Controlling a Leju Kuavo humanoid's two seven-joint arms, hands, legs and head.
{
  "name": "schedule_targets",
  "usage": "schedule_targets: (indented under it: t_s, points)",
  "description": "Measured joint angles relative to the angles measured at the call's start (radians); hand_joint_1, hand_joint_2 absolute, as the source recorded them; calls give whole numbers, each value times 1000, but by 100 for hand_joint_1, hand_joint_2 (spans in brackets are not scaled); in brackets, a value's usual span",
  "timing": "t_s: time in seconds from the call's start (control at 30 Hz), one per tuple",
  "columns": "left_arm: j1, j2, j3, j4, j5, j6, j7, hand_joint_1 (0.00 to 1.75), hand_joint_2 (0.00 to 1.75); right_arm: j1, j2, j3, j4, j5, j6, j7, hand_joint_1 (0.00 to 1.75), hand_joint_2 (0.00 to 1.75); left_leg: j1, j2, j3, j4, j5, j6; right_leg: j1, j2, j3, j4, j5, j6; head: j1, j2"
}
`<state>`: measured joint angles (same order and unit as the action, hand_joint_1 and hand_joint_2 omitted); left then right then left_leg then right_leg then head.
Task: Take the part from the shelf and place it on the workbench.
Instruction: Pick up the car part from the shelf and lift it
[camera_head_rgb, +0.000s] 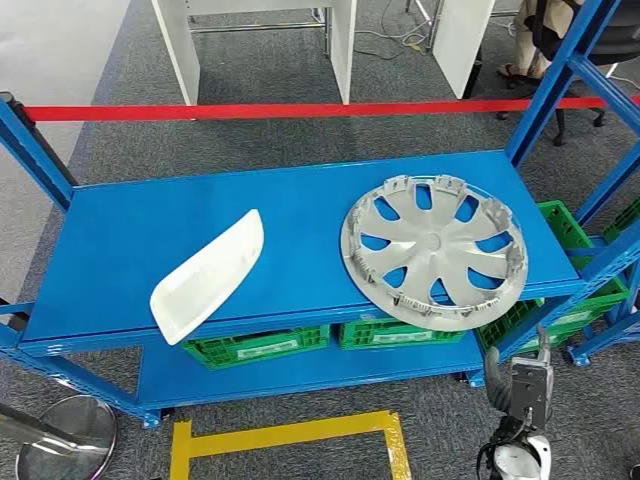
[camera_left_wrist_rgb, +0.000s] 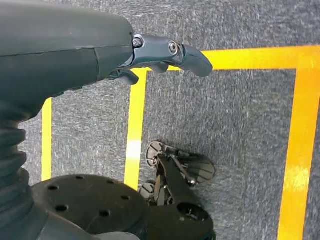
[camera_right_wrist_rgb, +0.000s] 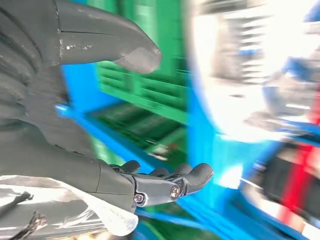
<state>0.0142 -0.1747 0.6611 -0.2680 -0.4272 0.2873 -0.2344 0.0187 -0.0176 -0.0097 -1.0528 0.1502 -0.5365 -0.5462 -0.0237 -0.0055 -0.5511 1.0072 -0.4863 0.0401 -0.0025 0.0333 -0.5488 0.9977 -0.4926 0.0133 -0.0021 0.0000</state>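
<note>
Plainly, the biggest risk lay with the shelf (camera_head_rgb: 113, 250) itself: its blue top deck carried two candidates for "the part", and a reach aimed without choosing could close on the wrong one or shove it off the front lip. From the head view, the silver wheel cover (camera_head_rgb: 434, 250) lay flat at about three o'clock on the deck, its near rim overhanging the front edge, so a bump from below, as I judged it, might tip it toward the green crates (camera_head_rgb: 256, 347) underneath. The white curved panel (camera_head_rgb: 207, 275) sat at about eight o'clock, well apart from the cover and also close to the front edge. The right hand (camera_head_rgb: 521, 395) was raised at five o'clock, below and just in front of the cover's rim, fingers apart and holding nothing; its wrist view was smeared, so a misjudged approach seemed likely. The left hand (camera_left_wrist_rgb: 158, 55) hung low over carpet and yellow floor tape (camera_left_wrist_rgb: 136, 125), fingers extended, nothing in them.
</note>
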Motion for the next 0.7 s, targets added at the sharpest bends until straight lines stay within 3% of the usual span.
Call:
schedule_targets:
  t_s: [0.53, 0.7]
  points:
    - [-14, -15, 0, 22, -82, -7, 1, 0, 175, 5, 18, 60, -300, 232, -75, -77, 0, 175, 0, -2, -2, 0, 0, 0, 0, -1, -1, 0, 0, 0, 0, 0]
    - [-20, -22, 0, 43, -140, -30, -18, 0, 175, -3, 12, 137, -370, 474, -126, -84, 0, 175, 0, -2, -1, 0, 0, 0, 0, 0, -2, 0, 0, 0, 0, 0]
